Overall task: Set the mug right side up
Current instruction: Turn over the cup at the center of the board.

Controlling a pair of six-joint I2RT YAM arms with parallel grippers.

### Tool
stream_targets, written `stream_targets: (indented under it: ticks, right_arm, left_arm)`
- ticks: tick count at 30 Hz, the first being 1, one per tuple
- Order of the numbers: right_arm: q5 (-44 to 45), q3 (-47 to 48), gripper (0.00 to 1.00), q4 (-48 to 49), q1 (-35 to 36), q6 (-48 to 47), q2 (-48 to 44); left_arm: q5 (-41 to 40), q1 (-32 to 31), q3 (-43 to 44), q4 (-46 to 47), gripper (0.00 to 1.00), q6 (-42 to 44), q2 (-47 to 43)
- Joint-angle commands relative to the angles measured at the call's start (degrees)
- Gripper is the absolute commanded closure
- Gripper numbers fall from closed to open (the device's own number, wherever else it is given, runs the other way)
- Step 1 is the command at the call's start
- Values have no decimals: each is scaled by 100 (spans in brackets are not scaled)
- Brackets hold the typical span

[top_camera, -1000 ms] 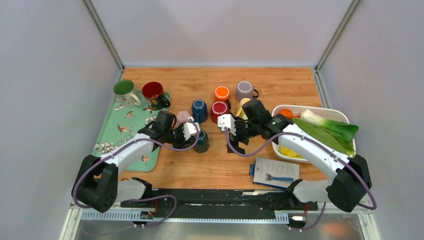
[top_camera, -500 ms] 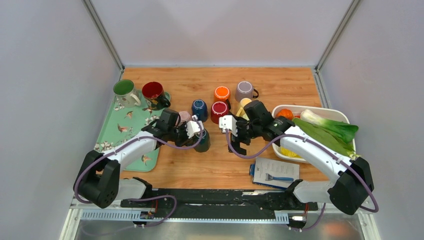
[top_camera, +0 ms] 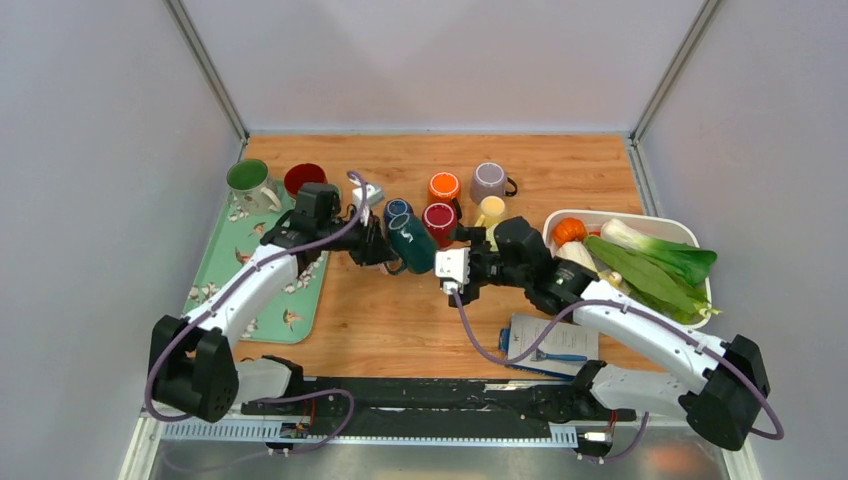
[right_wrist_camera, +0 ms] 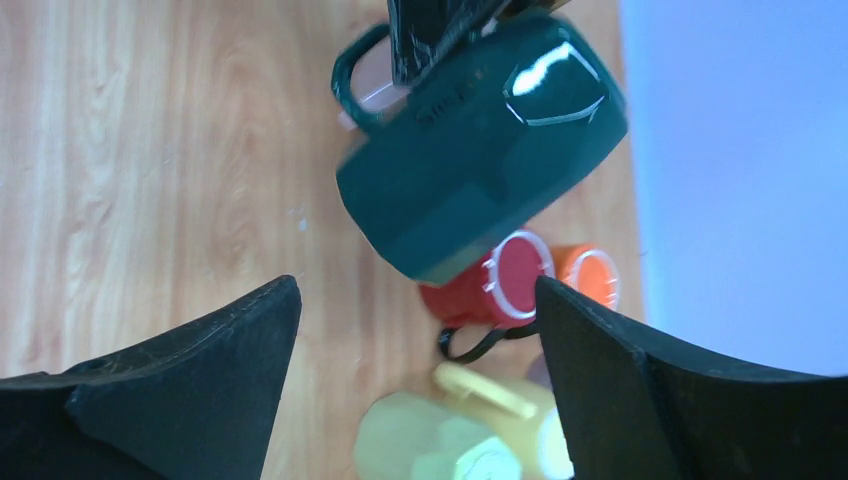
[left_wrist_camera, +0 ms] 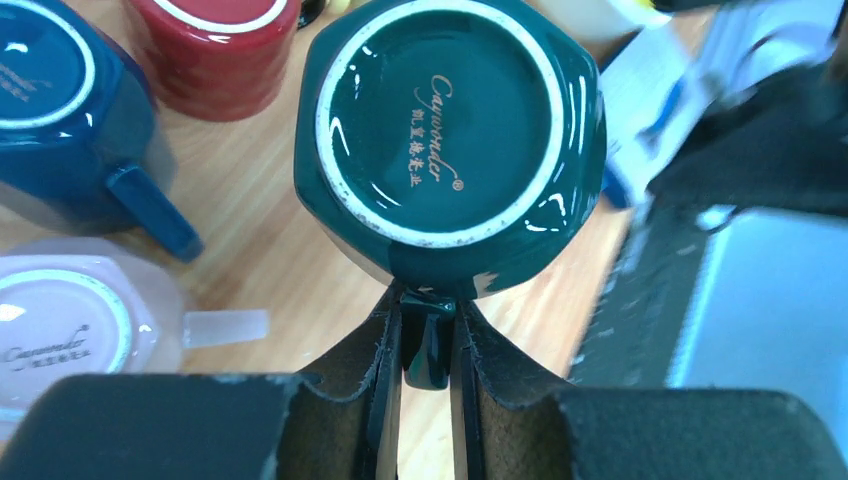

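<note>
Note green mug (left_wrist_camera: 450, 140) pinched by its handle in left hand (left_wrist_camera: 425, 345), tilted over the middle of the counter (top_camera: 400, 320), right hand (right_wrist_camera: 418, 300) spread nearby; beware pivoting in that thin pinch, or striking the red mug (left_wrist_camera: 215, 50) while righting.

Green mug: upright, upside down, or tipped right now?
Tipped: the green mug leans sideways, base toward the left wrist camera, with the left gripper shut on its handle.

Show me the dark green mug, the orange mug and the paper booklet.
dark green mug (left_wrist_camera: 445, 130): left wrist view, middle of its underside.
orange mug (top_camera: 444, 187): top external view, centre of its upward face.
paper booklet (top_camera: 530, 338): top external view, white page.
</note>
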Motion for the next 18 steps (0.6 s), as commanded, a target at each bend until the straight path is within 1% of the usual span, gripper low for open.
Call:
stream_targets:
  ticks: [1, 2, 3, 4, 5, 6, 8, 9, 10, 11, 12, 13, 14, 15, 16, 17, 18]
  right_arm:
    - [1139, -720, 8, 2360, 428, -726, -507]
    - [1228, -1007, 9, 2765, 493, -980, -608]
    - [1306, -1184, 10, 3126, 534, -1183, -679]
    - [1341, -1349, 11, 3473, 576, -1331, -730]
    - [1380, -1465, 12, 3713, 600, -1470, -743]
    - [1454, -1550, 13, 3914, 638, -1562, -732]
    - [1493, -1616, 15, 4084, 667, -1730, -632]
    - [1503, -1666, 17, 4147, 674, -1841, -588]
    - [1531, -1746, 17, 4323, 684, -1953, -551]
    - [1555, -1839, 18, 4539, 687, -2036, -516]
    - [1579, -1876, 18, 4688, 692, -2097, -476]
    - [1599, -1863, 20, 4740, 688, -2120, -417]
    - [1619, -1817, 21, 4736, 687, -2105, -357]
    - [1648, -1771, 24, 4754, 687, -2048, -265]
    - [1671, -1734, 26, 4813, 687, -2007, -203]
    - [1683, -1706, 28, 4890, 689, -1949, -150]
    - [1655, -1679, 32, 4947, 694, -1904, -117]
  left_arm:
    - [2061, 571, 122, 2176, 100, -3694, 614]
    - [2647, 695, -22, 3137, 100, -4195, 731]
    - [3044, 740, -75, 3565, 100, -5057, 946]
    - [3169, 808, -132, 4093, 100, -5356, 1028]
    - [3394, 826, -148, 4263, 100, -5782, 1150]
    - [3493, 840, -149, 4437, 100, -5903, 1201]
    - [3780, 849, -122, 4307, 100, -6010, 1301]
    - [3978, 847, -99, 4168, 100, -5884, 1367]
    - [4079, 846, -7, 3595, 100, -5730, 1402]
    - [4257, 845, 82, 3100, 100, -5093, 1476]
    - [4338, 845, 386, 1733, 100, -4574, 1513]
    - [4477, 845, 590, 811, 100, -3110, 1651]
    - [4540, 845, 1073, -1153, 100, -2225, 1763]
    - [4675, 845, 1303, -2117, 100, -537, 2050]
    - [4727, 845, 1772, -4005, 100, 381, 2244]
    - [4786, 850, 1960, -4814, 100, 1897, 2607]
    - [4791, 847, 2130, -5593, 100, 2261, 2788]
